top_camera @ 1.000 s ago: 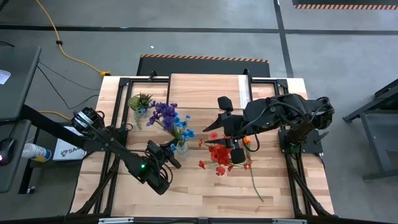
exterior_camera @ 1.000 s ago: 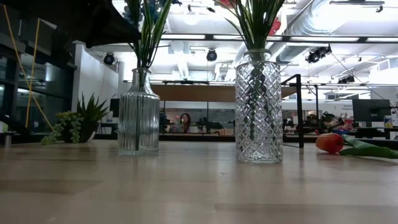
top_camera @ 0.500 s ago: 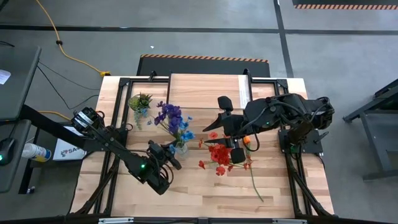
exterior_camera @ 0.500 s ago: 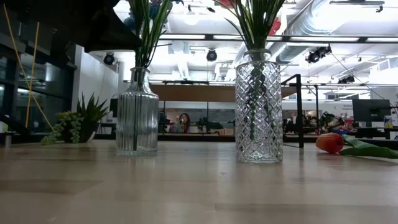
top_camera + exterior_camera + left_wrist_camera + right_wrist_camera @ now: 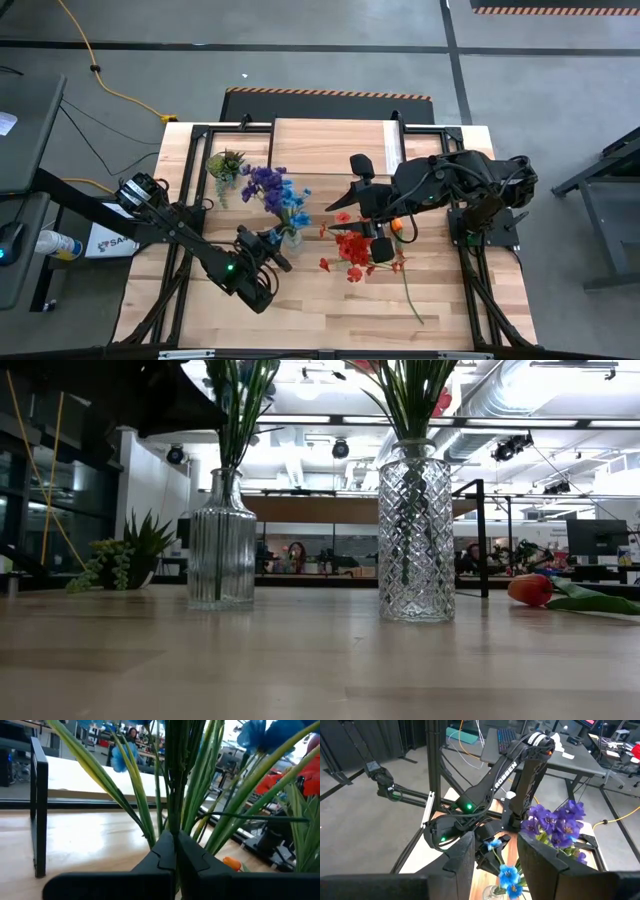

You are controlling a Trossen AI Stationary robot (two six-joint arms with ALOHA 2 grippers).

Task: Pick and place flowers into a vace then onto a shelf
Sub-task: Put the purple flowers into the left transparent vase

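My left jaws [image 5: 170,851] clench the blue and purple flowers' [image 5: 272,190] stems above the ribbed vase [image 5: 222,540], mid-bench; I should open and let go. Right jaws [image 5: 378,238] stand parted over the red flowers [image 5: 352,246].

Left fingers [image 5: 175,851] pinched together on green flower stems [image 5: 175,780].

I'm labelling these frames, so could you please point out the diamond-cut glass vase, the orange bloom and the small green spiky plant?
Diamond-cut glass vase [image 5: 415,540]: low view, mid-body.
Orange bloom [image 5: 529,590]: low view, petals.
Small green spiky plant [image 5: 148,540]: low view, leaves.
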